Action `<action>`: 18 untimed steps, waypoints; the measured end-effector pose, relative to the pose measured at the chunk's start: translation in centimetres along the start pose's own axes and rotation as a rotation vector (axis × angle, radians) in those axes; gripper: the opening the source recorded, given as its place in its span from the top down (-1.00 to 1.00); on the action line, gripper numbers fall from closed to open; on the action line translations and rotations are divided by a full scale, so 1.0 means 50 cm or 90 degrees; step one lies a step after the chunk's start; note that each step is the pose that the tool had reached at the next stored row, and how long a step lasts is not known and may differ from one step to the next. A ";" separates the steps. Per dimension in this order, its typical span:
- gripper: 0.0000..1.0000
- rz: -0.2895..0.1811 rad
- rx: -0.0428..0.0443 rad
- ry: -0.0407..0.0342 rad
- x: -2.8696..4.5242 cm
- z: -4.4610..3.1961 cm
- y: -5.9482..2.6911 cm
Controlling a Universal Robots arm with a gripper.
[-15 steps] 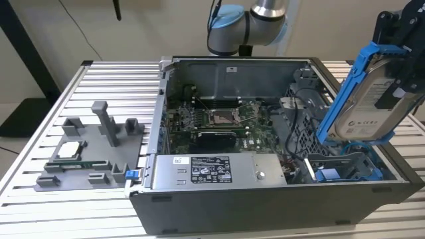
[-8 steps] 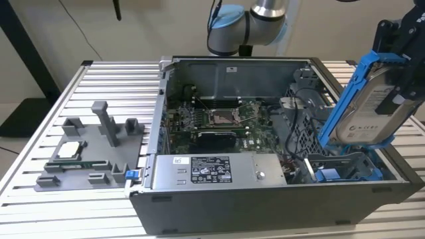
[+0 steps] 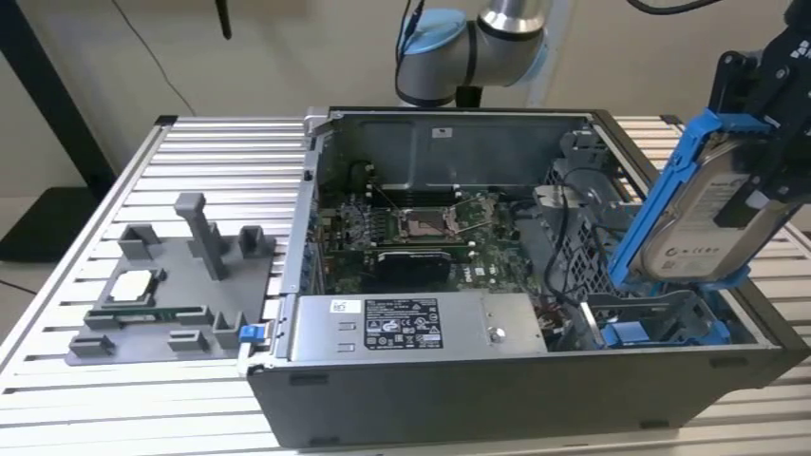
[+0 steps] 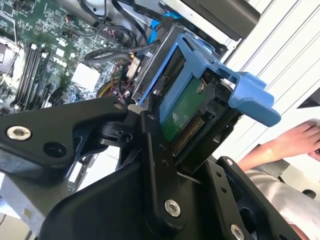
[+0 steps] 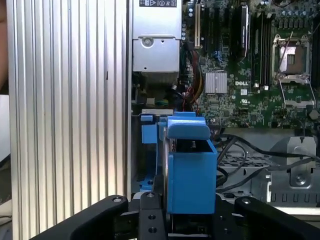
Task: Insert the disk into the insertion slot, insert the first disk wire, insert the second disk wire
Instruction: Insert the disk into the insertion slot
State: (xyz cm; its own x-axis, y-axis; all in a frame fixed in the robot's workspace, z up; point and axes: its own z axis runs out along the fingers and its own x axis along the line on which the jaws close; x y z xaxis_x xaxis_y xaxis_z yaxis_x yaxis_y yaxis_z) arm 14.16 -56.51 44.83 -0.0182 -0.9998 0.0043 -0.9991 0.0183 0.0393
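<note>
Gripper is clamped on the disk, which hangs tilted with its lower end just above the insertion slot, at the near corner of the computer case on the exterior view's right. Doing this insertion well, I judge, means squaring the disk's blue frame to the bay's blue rails before any pressing, so it slides rather than jams. Black cables lie close beside the bay and should be kept out of the disk's path.

The gripper clasps the disk, tilted on end just above the insertion slot inside the open computer case.
</note>
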 end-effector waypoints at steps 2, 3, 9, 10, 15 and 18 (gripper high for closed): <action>1.00 0.000 0.0000 0.0000 0.000 0.004 -0.001; 1.00 0.000 0.0000 -0.0001 0.000 0.006 -0.001; 1.00 0.000 0.0000 -0.0001 0.001 0.018 -0.002; 1.00 0.000 0.0000 -0.0002 0.001 0.019 -0.002; 1.00 0.000 -0.0001 -0.0037 0.003 0.023 -0.002; 1.00 0.000 -0.0001 -0.0052 0.009 0.026 -0.003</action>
State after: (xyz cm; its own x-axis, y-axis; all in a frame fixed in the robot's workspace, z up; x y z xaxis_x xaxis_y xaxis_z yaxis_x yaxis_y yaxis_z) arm 14.24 -56.99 43.55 -0.0190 -0.9998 -0.0038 -0.9990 0.0188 0.0394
